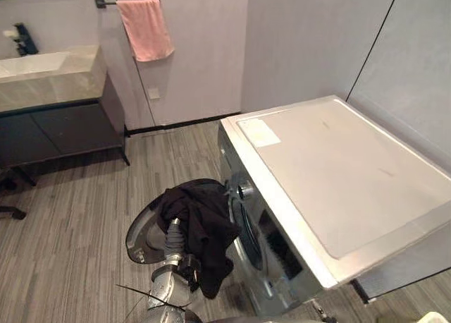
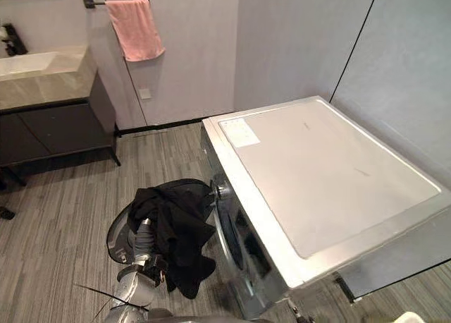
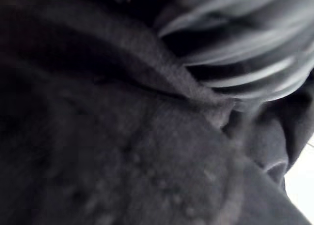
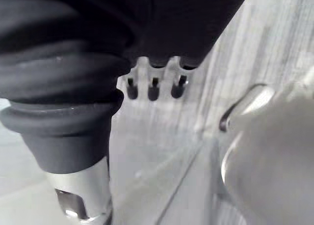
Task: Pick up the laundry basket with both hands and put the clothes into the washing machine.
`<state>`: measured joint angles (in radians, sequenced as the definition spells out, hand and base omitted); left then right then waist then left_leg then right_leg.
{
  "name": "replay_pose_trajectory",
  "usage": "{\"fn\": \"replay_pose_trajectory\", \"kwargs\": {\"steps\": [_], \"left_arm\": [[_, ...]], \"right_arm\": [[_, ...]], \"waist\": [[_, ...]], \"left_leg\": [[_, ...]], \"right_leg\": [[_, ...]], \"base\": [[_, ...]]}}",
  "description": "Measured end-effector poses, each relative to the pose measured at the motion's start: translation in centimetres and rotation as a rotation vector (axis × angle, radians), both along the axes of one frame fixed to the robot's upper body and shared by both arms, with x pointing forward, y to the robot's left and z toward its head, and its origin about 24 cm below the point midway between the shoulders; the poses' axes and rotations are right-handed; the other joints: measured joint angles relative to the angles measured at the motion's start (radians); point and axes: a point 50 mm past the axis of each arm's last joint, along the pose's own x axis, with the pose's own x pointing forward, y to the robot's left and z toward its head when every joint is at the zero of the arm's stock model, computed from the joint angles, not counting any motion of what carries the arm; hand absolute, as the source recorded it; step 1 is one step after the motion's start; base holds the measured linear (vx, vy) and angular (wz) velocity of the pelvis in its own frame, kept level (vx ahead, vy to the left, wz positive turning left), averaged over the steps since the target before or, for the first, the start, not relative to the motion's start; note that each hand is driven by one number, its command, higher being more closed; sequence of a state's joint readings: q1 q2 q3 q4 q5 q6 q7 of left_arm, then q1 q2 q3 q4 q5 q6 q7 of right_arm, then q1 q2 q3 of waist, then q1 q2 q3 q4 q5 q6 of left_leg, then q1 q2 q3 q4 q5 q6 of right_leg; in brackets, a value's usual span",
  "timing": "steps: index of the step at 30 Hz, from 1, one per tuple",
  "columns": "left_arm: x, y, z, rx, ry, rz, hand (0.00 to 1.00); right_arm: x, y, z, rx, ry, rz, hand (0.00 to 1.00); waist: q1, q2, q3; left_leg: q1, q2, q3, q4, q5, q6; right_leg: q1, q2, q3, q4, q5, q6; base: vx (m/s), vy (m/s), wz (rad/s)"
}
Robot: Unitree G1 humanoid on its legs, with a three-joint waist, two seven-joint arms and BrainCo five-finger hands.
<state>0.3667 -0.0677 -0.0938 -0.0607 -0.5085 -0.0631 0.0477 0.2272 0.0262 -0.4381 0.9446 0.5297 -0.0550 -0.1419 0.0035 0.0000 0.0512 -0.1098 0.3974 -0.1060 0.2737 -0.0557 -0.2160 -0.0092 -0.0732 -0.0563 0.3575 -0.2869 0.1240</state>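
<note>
At ten o'clock of the left eye view stands the vanity worktop [image 1: 49, 80], with a pink towel [image 1: 144, 28] on its rail [image 1: 106, 1] at eleven; neither concerns the step. Low at seven o'clock the washer door [image 1: 137, 238] hangs swung open. Just right of it, the black clothes [image 1: 201, 224] lie draped over the left hand [image 3: 245, 43], which is raised close to the drum opening [image 1: 248, 238] at six o'clock. The cloth buries the fingers, so one cannot tell whether they grip it or merely carry it.

The step in hand looks to be feeding this bundle into the washing machine [image 1: 338, 175], whose flat top fills the three o'clock side. To do it well, the robot should push the hand deep past the opening's edge before letting go, since a tail of cloth hangs low and could catch on the door. The right hand [image 4: 153, 90], in its own wrist view, holds nothing, fingers loose above the floor [image 4: 162, 151].
</note>
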Motion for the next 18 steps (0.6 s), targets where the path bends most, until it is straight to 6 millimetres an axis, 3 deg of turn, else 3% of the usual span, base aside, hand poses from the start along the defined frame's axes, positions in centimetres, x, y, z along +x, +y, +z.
{"fn": "replay_pose_trajectory", "kwargs": {"steps": [1,2,3,4,5,6,8,9,10,11,12,13,15,17,18], "left_arm": [[0.0,-0.2,0.0,-0.002,0.000,-0.006,1.00],[0.0,-0.1,0.0,-0.002,-0.001,-0.007,1.00],[0.0,0.7,0.0,0.016,-0.002,0.015,1.00],[0.1,0.7,0.1,0.022,-0.005,0.014,1.00],[0.2,0.7,0.1,0.022,-0.007,0.006,1.00],[0.4,0.6,0.2,0.025,-0.015,0.000,1.00],[1.0,0.4,0.7,0.034,-0.040,-0.012,1.00],[1.0,0.5,0.7,0.036,-0.045,-0.010,1.00],[1.1,0.6,0.8,0.038,-0.050,-0.001,1.00],[1.0,0.6,0.8,0.038,-0.048,0.003,1.00],[1.0,0.6,0.8,0.036,-0.049,0.003,1.00],[1.1,0.5,0.8,0.034,-0.050,0.005,1.00],[1.0,0.4,0.7,0.031,-0.045,0.003,1.00],[1.0,0.1,0.1,0.020,-0.022,-0.005,1.00],[1.1,-0.3,0.1,0.014,-0.018,-0.026,1.00]], "right_arm": [[-0.5,-0.6,0.1,-0.021,0.011,-0.022,0.00],[-1.3,-1.2,0.1,-0.037,0.031,-0.088,0.00],[-2.0,-0.3,-0.2,-0.007,0.058,-0.128,0.00],[-2.2,0.3,-0.3,0.008,0.059,-0.128,0.00],[-2.2,1.2,-0.4,0.030,0.053,-0.119,0.00],[-1.7,1.6,-0.5,0.052,0.044,-0.094,0.00],[0.5,1.8,-0.4,0.076,-0.021,-0.066,0.00],[0.9,1.4,-0.2,0.066,-0.037,-0.058,0.00],[1.8,1.1,0.0,0.056,-0.060,-0.053,0.00],[1.7,1.2,0.0,0.054,-0.063,-0.052,0.00],[1.7,1.2,0.0,0.054,-0.063,-0.046,0.00],[2.0,1.7,0.0,0.063,-0.069,-0.018,0.00],[2.4,1.7,0.1,0.064,-0.097,0.001,0.00],[2.2,1.7,0.1,0.066,-0.102,0.002,0.00],[2.0,1.4,0.1,0.055,-0.099,0.001,0.00]], "waist": [[-0.001,0.016,-0.007],[-0.022,0.020,-0.025],[-0.036,-0.052,-0.034],[-0.035,-0.074,-0.038],[-0.038,-0.079,-0.039],[-0.037,-0.076,-0.039],[-0.011,-0.040,-0.038],[-0.007,-0.017,-0.028],[-0.017,-0.005,-0.019],[-0.021,-0.004,-0.018],[-0.026,-0.003,-0.018],[-0.032,-0.007,-0.018],[-0.027,-0.008,-0.017],[-0.041,-0.016,-0.022],[-0.048,-0.001,-0.019]], "left_leg": [[0.007,-0.002,0.019,-0.014,0.037,-0.013],[0.020,-0.020,0.068,-0.011,-0.045,-0.047],[0.017,-0.106,0.101,0.011,-0.062,-0.036],[0.016,-0.130,0.119,0.030,-0.072,-0.018],[0.019,-0.156,0.156,0.066,-0.107,0.014],[0.027,-0.168,0.205,0.083,-0.122,0.036],[0.088,-0.175,0.353,0.061,-0.144,0.074],[0.112,-0.183,0.390,0.046,-0.143,0.082],[0.166,-0.206,0.452,0.014,-0.150,0.108],[0.202,-0.219,0.506,-0.014,-0.157,0.121],[0.220,-0.219,0.532,-0.024,-0.162,0.129],[0.236,-0.223,0.579,-0.034,-0.169,0.136],[0.246,-0.227,0.651,-0.042,-0.181,0.137],[0.243,-0.236,0.679,-0.056,-0.187,0.126],[0.246,-0.240,0.655,-0.069,-0.184,0.131]], "right_leg": [[0.000,-0.005,0.007,0.000,0.000,0.014],[0.003,-0.042,0.022,0.007,-0.008,0.054],[-0.004,-0.126,0.045,-0.012,0.013,0.087],[0.000,-0.150,0.059,-0.040,0.047,0.095],[0.010,-0.177,0.074,-0.092,0.130,0.091],[-0.008,-0.193,0.090,-0.104,0.183,0.069],[-0.081,-0.225,0.017,-0.088,0.317,-0.074],[-0.093,-0.244,-0.044,-0.065,0.332,-0.089],[-0.122,-0.289,-0.189,0.058,0.292,-0.102],[-0.138,-0.302,-0.287,0.191,0.225,-0.099],[-0.138,-0.297,-0.318,0.244,0.192,-0.089],[-0.154,-0.270,-0.360,0.319,0.129,-0.056],[-0.170,-0.221,-0.387,0.317,0.060,-0.053],[-0.141,-0.178,-0.420,0.174,0.021,-0.115],[-0.137,-0.154,-0.411,0.141,0.035,-0.116]], "base": [[0.25,0.773,-0.21],[0.21,0.637,-0.13],[0.24,0.730,-0.22],[0.15,0.505,-0.54],[0.09,0.501,-0.83],[0.04,0.562,-1.39],[-0.04,0.398,-1.65],[-0.08,0.332,-1.41],[-0.11,0.396,-1.26],[-0.13,0.348,-1.12],[-0.17,0.296,-1.03],[-0.15,0.157,-1.08],[-0.11,0.075,-1.20],[-0.06,-0.032,-0.92],[0.00,-0.047,-0.52]]}}
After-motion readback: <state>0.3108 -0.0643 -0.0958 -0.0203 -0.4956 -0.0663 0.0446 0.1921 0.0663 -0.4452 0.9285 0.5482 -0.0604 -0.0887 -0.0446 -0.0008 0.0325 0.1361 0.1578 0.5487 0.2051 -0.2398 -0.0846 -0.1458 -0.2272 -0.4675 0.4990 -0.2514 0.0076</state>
